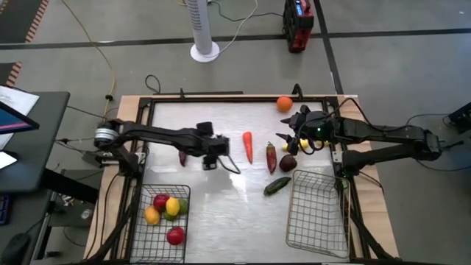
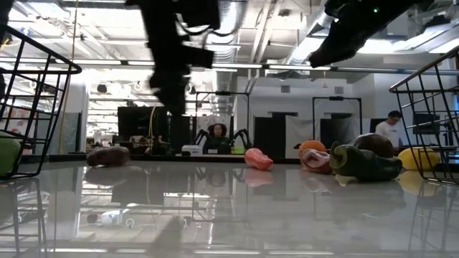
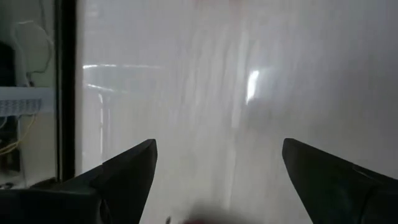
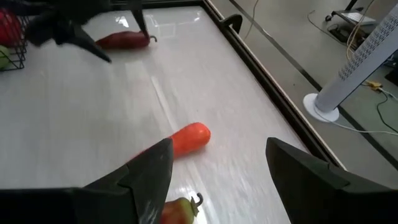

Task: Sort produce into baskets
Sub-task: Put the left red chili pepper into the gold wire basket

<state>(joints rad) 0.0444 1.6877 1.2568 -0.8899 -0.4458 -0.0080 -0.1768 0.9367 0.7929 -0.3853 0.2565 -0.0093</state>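
Observation:
My left gripper hangs open and empty over the middle of the table, its fingers wide apart in the left wrist view. A dark red pepper lies just to its left. My right gripper is open and empty above the table's right part. A carrot and a red pepper lie beyond its fingers. A plum, a lemon, a green pepper and an orange lie on the table. The left basket holds apples, lemons and a lime. The right basket holds nothing.
A dark frame runs along the table's edges. Bare table lies between the two baskets at the near side. A white fan stand and cables are on the floor beyond the far edge. A person stands in the room behind.

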